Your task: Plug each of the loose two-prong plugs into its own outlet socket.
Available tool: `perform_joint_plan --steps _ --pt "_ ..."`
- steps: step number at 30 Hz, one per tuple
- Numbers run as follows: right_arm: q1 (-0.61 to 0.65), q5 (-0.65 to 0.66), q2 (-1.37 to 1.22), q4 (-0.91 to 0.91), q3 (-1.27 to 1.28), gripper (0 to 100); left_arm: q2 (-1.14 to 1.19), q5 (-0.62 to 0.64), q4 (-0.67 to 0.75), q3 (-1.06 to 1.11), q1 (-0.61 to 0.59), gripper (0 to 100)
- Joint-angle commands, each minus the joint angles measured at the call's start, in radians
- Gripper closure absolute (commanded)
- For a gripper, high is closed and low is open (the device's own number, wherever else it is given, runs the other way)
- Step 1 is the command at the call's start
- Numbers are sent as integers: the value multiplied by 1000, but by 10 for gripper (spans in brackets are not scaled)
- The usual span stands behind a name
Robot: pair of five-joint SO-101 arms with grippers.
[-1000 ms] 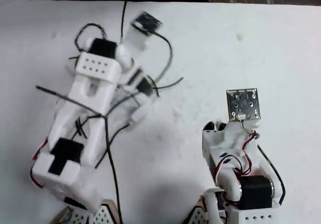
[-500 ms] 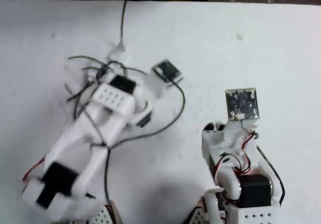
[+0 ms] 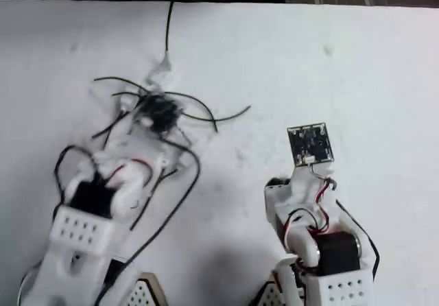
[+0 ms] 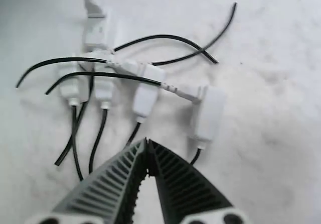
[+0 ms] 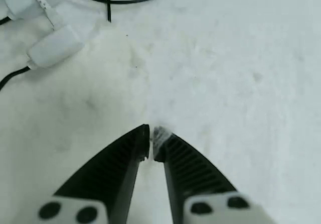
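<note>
Several white plug and socket bodies on black cords lie bunched on the white table (image 3: pixel 226 59). In the left wrist view I see a plug (image 4: pixel 207 113) lying farthest out, another plug (image 4: pixel 146 96) in the middle, and two more side by side (image 4: pixel 70 88). A white outlet piece (image 4: pixel 98 29) sits beyond them on its cord. My left gripper (image 4: pixel 147 151) is shut and empty, just short of the bunch. My right gripper (image 5: pixel 151 139) is shut over bare table, with one white plug (image 5: pixel 54 45) well ahead of it. Which bodies are joined I cannot tell.
Loose black cord ends (image 3: pixel 226 116) fan out from the tangle (image 3: pixel 154 103), and one cord (image 3: pixel 167 28) runs to the table's far edge. The left arm (image 3: pixel 75 230) sits at the near left, the right arm (image 3: pixel 309 210) at the near right.
The left arm has moved back and to the left, its gripper now close to the plug bunch. The right arm has shifted slightly to the left.
</note>
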State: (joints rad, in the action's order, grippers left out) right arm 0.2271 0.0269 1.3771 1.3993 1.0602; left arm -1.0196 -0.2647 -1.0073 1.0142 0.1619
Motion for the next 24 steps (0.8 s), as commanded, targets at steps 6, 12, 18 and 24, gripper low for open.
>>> perform_joint_plan --steps 6,12,18,24 --pt "2 -2 15 -168 169 981 -397 80 58 258 -53 976" --pt "2 -2 16 -245 284 981 -593 75 60 417 -131 976" --pt "2 -2 16 -237 293 981 -785 71 60 577 -196 976" --pt "1 -2 94 -231 364 981 -792 71 64 634 -191 976"
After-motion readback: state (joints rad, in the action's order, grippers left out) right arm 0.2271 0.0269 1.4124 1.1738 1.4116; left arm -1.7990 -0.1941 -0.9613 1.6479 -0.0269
